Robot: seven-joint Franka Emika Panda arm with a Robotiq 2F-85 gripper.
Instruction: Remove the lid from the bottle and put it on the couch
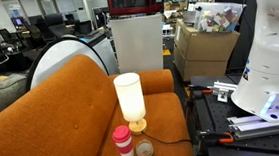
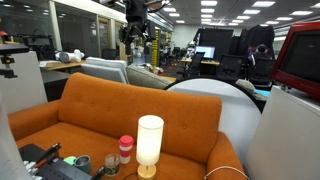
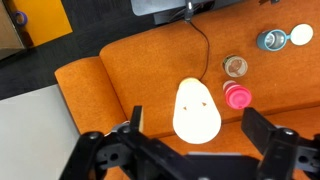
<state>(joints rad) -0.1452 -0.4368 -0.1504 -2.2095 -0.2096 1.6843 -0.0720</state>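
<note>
Lid (image 3: 237,96) sits on bottle (image 1: 123,146), on couch (image 3: 130,70) seat, at 3 o'clock of the lamp (image 3: 197,110) in wrist view. Gripper (image 3: 192,118) spread wide, empty, high above. Best to shift toward 3 o'clock, centre over lid, descend clear of lamp, and pinch the cap only.

Orange couch (image 1: 66,94) seat, 4 things upright on it: bottle (image 1: 124,149), cream cylinder (image 1: 129,97), dark jar (image 1: 145,154), teal mug

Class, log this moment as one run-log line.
gripper open above couch | lid on bottle | bottle upright on couch
</note>
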